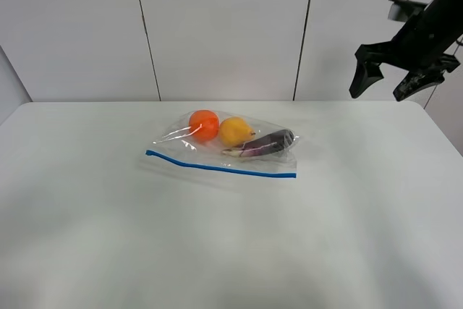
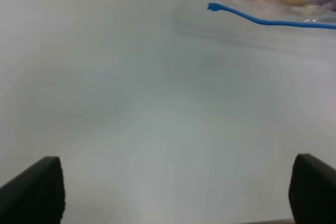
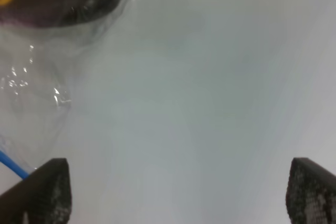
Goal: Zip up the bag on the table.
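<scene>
Across the whole lower field of the exterior view lies the table (image 1: 87, 236), white and flat. Near its middle, slightly toward the far edge, the bag (image 1: 217, 161) lies flat, clear plastic with its blue zipper strip (image 1: 217, 168) running along the near edge. Inside, side by side along the far part of the bag, are an orange (image 1: 204, 124), a yellow pear (image 1: 235, 131) and a purple eggplant (image 1: 269, 142), the eggplant nearest the bag's right end. The right gripper (image 1: 382, 83) hangs in the air above the table's far right corner, well apart from the bag, jaws spread and holding nothing. The left gripper (image 2: 176, 190) shows only in its wrist view: fingertips wide apart, nothing between them, bare table beneath, the zipper strip's end lying well ahead.
</scene>
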You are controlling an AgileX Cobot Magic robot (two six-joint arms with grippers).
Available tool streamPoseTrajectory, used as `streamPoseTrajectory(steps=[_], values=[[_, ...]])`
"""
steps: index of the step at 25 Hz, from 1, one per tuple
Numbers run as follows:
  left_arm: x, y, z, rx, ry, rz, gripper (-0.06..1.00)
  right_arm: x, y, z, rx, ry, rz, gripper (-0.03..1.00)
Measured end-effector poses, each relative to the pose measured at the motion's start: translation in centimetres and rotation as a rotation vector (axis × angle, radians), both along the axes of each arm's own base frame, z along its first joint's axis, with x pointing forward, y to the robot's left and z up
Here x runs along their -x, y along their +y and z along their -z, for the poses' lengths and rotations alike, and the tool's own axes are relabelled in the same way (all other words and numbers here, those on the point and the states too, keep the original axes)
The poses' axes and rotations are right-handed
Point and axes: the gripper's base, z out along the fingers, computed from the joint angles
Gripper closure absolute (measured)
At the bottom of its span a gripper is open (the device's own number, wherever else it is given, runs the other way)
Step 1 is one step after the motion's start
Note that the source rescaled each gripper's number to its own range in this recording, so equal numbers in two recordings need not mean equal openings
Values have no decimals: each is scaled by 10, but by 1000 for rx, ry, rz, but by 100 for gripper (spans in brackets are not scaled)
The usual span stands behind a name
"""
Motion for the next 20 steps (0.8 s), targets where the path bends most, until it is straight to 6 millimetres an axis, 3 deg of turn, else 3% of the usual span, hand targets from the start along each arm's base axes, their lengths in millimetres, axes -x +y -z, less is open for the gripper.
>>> streamPoseTrajectory(steps=[5,10,16,20], values=[[-1,0,1,-1,5,-12,-5,42,-2,-25,35,-51,7,8],[-1,0,1,-1,5,-12,-5,95,-4,-9,63,21,6,8],[-1,0,1,-1,5,-12,-5,177,-3,19,65,84,4,8],[-1,0,1,-1,5,-12,-5,226,-3,39,74,19,13,8]])
